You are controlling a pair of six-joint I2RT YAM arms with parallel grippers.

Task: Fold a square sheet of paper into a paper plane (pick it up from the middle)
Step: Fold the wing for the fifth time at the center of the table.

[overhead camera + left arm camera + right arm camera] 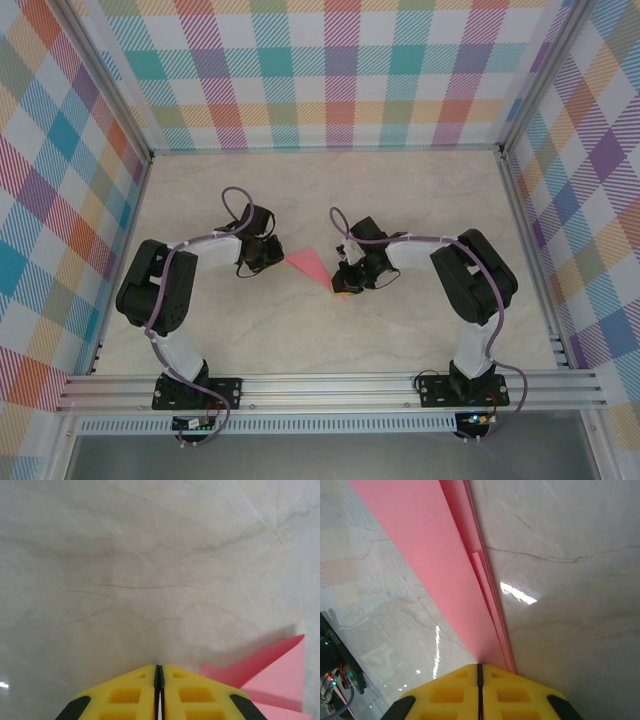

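Observation:
The square sheet of paper is now folded into a narrow, layered salmon-pink wedge, the paper plane [308,264], lying flat on the table between my two arms. My left gripper [270,256] is shut at its wide left end. In the left wrist view its yellow fingertips [158,669] meet with nothing between them, and the raised pink folds [280,675] sit just to their right. My right gripper [345,284] is shut at the pointed end. Seen from the right wrist, its closed tips [480,667] sit over the paper [435,555], which runs under them and away to the upper left.
The marble-patterned tabletop [300,330] is walled by plaid panels [330,70] at the back and both sides. An aluminium rail [330,385] carries both arm bases along the near edge. The left arm's electronics [335,675] show at the lower left of the right wrist view.

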